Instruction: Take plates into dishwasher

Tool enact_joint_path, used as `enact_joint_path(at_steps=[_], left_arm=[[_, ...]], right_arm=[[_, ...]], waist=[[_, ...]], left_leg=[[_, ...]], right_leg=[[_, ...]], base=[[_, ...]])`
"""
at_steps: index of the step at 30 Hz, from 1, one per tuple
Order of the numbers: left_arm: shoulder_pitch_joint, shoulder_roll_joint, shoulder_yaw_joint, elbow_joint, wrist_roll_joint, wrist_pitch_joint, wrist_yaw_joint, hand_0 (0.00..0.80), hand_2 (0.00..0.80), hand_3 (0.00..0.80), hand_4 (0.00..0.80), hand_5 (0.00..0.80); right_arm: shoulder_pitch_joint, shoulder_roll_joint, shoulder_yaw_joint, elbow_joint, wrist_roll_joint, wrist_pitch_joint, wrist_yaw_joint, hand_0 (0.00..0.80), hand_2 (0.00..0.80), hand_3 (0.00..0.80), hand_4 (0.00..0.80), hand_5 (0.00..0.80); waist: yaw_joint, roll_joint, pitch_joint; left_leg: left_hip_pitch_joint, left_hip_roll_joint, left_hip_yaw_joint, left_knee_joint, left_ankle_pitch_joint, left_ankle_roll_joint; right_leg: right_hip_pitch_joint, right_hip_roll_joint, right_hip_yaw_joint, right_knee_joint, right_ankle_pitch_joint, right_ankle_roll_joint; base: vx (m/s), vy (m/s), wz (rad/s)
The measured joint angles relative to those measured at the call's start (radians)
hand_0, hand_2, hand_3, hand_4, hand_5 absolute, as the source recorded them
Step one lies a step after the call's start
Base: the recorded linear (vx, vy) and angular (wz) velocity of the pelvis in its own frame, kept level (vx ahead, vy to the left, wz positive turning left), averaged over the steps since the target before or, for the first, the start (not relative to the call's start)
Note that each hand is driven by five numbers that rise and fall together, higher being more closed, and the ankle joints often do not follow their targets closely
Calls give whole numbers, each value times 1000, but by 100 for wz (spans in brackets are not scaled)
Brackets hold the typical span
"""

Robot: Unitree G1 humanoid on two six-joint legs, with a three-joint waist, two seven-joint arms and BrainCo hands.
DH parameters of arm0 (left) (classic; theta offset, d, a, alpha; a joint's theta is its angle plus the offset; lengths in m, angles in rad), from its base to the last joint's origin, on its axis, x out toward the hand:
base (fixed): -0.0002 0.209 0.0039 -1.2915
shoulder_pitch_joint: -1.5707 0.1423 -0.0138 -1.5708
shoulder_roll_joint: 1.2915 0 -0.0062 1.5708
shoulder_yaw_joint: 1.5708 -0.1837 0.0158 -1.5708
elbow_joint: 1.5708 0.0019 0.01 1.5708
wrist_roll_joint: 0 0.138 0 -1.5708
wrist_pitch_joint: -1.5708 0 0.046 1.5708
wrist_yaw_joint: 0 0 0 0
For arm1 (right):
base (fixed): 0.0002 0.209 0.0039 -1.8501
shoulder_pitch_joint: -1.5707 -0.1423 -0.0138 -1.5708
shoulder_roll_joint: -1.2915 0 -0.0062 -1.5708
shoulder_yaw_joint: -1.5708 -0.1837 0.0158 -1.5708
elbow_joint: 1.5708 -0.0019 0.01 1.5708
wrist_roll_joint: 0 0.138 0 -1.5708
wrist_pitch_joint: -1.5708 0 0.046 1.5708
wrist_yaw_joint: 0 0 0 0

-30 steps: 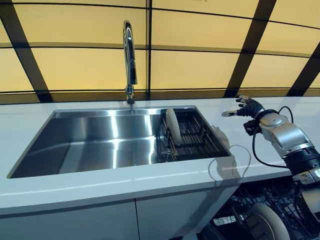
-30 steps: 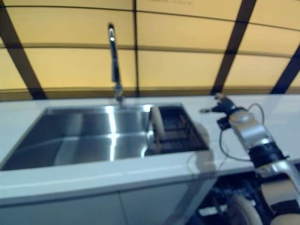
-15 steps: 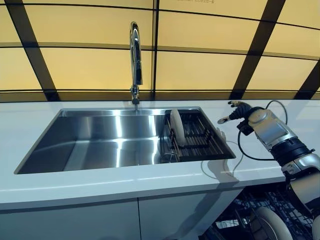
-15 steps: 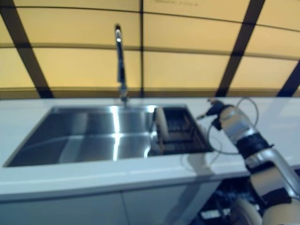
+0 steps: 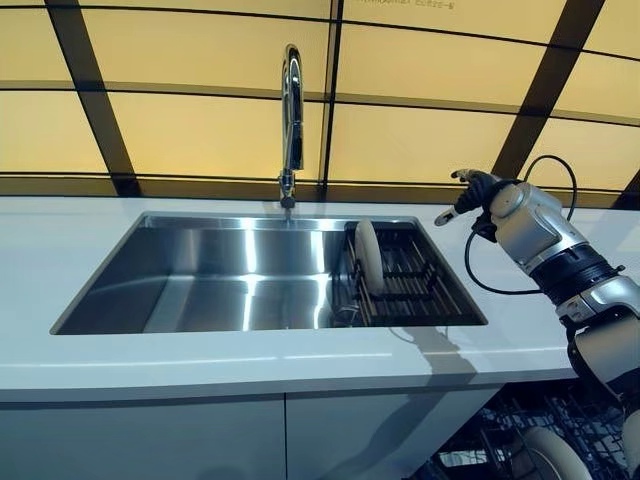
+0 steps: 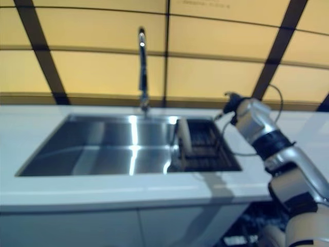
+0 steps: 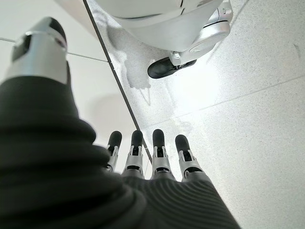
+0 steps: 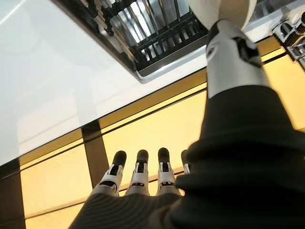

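At left of centre in the head view a rectangular stainless-steel sink (image 5: pixel 240 275) lies sunk in the white table (image 5: pixel 60 300), one tall chrome tap (image 5: pixel 291 110) rising behind it against amber panels with dark frames. In the basin's right end sits one black wire dish rack (image 5: pixel 415 290), and in it one round cream plate (image 5: pixel 368 257) stands on edge. At the frame's lower right, the open dishwasher's dark wire basket (image 5: pixel 520 435) shows below the table edge with what looks like one pale plate (image 5: pixel 545 458) in it, cut by the frame, so the count there is uncertain.

The robot's right hand (image 5: pixel 470 188) hangs above the table at centre right, just beyond the rack's far right corner, fingers straight and relaxed, grasping nothing; its own wrist camera shows them spread against the amber wall. The left hand (image 7: pixel 152 152) appears only in its wrist camera, down by the pale floor, likewise released and empty.

The risk, as judged from here: the plate stands thin edge up between rack wires, so a reach from the side could tip it against the steel wall or let it slide from a loose pinch. The arm must also clear the rack's rim and the table edge on the way down to the basket, where a knock could chip the plate.
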Motion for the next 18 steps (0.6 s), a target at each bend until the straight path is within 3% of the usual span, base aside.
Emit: enact_joint_path(at_steps=[4, 11, 18], left_arm=[[0, 0, 0, 0, 0, 0, 0, 0, 0, 0, 0, 0], [-3, 1, 0, -1, 1, 1, 0, 0, 0, 0, 0, 0], [-2, 2, 0, -2, 2, 12, 0, 0, 0, 0, 0, 0]], right_arm=[[0, 37, 0, 2, 31, -16, -3, 0, 0, 0, 0, 0], [0, 42, 39, -63, -85, -144, -1, 0, 0, 0, 0, 0], [0, 57, 41, -108, -86, -130, 23, 0, 0, 0, 0, 0]], waist=[[2, -1, 1], [26, -11, 5], [47, -29, 6]], left_leg=[[0, 0, -1, 0, 0, 0], [3, -1, -6, 0, 0, 0], [3, -2, -11, 0, 0, -1]], right_leg=[[1, 0, -1, 0, 0, 0], [8, -1, -8, 0, -2, 1], [9, -2, -13, 0, -5, 2]], base=[[0, 0, 0], [3, 0, 1], [6, -2, 2]])
